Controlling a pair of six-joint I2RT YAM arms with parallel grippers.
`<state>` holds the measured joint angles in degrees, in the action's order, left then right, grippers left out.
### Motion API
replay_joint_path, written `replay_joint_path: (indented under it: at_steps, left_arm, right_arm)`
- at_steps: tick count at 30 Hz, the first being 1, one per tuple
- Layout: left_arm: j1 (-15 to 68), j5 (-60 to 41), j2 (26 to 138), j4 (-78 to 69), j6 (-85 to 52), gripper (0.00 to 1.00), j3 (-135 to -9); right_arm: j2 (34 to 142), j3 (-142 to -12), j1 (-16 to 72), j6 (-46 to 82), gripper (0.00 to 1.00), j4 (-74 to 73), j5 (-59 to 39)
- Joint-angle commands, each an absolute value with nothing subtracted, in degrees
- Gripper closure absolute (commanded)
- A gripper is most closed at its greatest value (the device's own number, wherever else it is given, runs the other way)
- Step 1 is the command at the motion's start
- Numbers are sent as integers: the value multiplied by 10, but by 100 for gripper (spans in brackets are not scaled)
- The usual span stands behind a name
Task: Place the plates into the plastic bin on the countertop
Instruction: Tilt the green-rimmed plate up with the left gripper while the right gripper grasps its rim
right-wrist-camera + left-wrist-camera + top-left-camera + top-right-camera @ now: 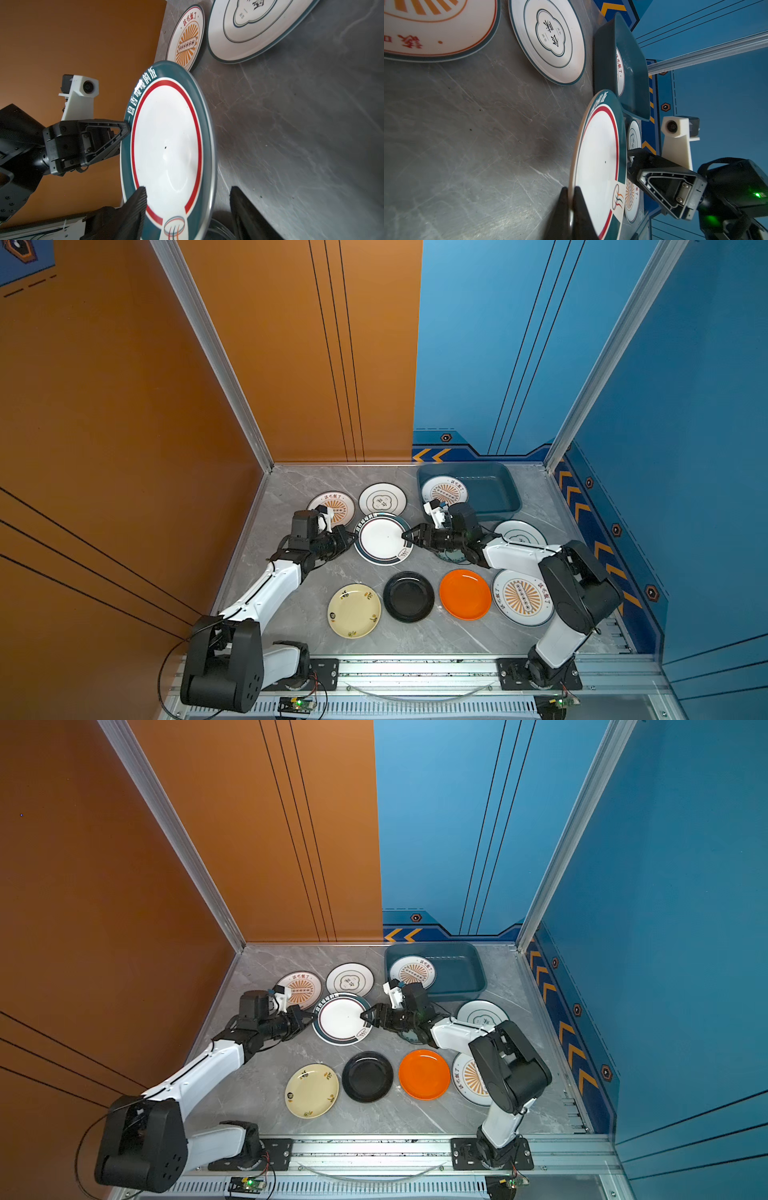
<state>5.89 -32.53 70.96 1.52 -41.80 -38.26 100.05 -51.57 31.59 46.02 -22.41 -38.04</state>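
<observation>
Left wrist view says it: left gripper (571,190) clenched on the edge of the teal-rimmed plate (596,166), held up off the countertop (467,145), while the right gripper (187,192) gapes around the opposite rim. Back right sits the plastic bin (494,489) — one sunburst plate (444,490) inside.

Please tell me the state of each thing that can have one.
left gripper: shut on teal-rimmed plate's edge.
right gripper: open, fingers straddling that plate's opposite edge.
teal-rimmed plate: held, apparently lifted off the countertop.
plastic bin: holds one sunburst plate.
cream plate, black plate, orange plate: flat on the countertop.
</observation>
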Motion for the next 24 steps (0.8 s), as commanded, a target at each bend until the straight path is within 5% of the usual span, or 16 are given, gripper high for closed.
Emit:
replay_joint_path:
  at_steps: [1,17,24]
  left_arm:
    - [56,-356,693,-6,-432,100,-375]
    - [60,-344,696,-7,-416,100,-358]
    - [63,-339,695,3,-402,100,-361]
  right_arm:
    - [1024,-535,325,491,36,-267,-394]
    - [1062,-546,335,568,82,-359,-417]
    - [1047,-551,334,562,95,-336,-418]
